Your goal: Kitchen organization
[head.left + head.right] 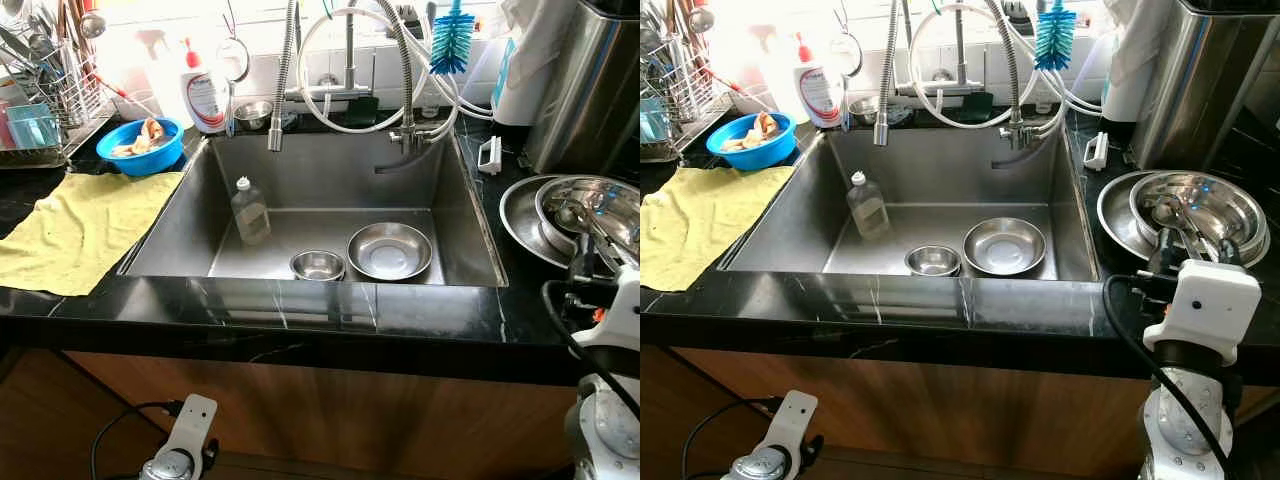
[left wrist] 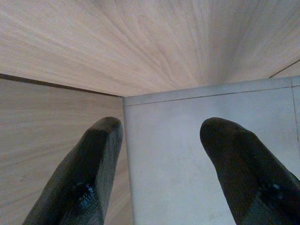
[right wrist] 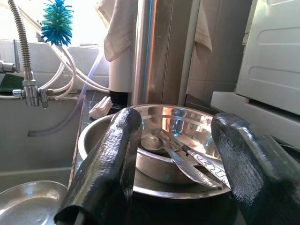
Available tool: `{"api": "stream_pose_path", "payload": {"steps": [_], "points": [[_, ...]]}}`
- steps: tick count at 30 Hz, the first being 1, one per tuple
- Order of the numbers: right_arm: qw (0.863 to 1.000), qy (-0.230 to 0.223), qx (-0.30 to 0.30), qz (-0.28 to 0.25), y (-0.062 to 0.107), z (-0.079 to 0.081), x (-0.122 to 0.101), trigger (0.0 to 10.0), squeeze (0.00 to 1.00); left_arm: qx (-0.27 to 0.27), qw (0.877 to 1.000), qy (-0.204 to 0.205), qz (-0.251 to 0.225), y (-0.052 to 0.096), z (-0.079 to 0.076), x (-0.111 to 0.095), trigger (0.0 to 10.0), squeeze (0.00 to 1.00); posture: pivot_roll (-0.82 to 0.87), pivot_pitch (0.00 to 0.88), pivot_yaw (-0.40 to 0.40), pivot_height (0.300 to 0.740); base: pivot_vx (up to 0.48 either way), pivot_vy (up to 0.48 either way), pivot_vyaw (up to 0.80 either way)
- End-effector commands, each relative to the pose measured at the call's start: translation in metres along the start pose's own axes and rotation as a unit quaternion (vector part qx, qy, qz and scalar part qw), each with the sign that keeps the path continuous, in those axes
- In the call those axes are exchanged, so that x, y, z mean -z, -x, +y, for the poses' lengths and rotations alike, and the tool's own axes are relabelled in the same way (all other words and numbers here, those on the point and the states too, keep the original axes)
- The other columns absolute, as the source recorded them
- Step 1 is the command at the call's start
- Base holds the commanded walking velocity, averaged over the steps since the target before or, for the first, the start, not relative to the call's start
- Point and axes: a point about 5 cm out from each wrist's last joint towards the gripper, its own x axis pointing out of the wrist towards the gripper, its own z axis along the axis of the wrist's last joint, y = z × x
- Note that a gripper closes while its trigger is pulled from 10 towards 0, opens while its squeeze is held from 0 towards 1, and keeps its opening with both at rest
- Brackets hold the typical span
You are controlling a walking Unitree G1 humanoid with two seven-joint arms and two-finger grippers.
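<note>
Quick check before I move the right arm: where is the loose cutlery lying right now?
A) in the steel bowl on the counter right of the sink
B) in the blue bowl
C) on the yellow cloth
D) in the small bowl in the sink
A: the cutlery lies inside the steel bowl on the counter right of the sink, with the open right gripper facing it.

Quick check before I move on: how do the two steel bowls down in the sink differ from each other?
The small steel bowl is narrower and sits nearer the sink's front wall, while the wide steel bowl is clearly broader and shallower. The small one lies toward the plastic bottle; the wide one lies on the robot's right of it. Both are shiny, upright, look empty, and rest side by side on the sink floor.
</note>
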Motion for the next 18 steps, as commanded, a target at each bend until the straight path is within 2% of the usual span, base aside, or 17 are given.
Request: {"api": "stream_pose_path", "payload": {"steps": [1,18], "points": [[1.000,-0.009,-0.006,0.000,0.0019,0.0023,-0.0018,10.0,0.00,-0.004,1.000,-0.008,0.010,0.0010,0.0044,0.0047,10.0,0.00,-0.20,0.000,0.098,0.740,0.000,0.000,0.00],[1.000,-0.024,0.003,-0.005,0.0052,0.0050,-0.0037,10.0,0.00,-0.001,1.000,-0.016,0.009,0.0009,0.0038,0.0042,10.0,0.00,-0.20,0.000,0.100,0.740,0.000,0.000,0.00]]}}
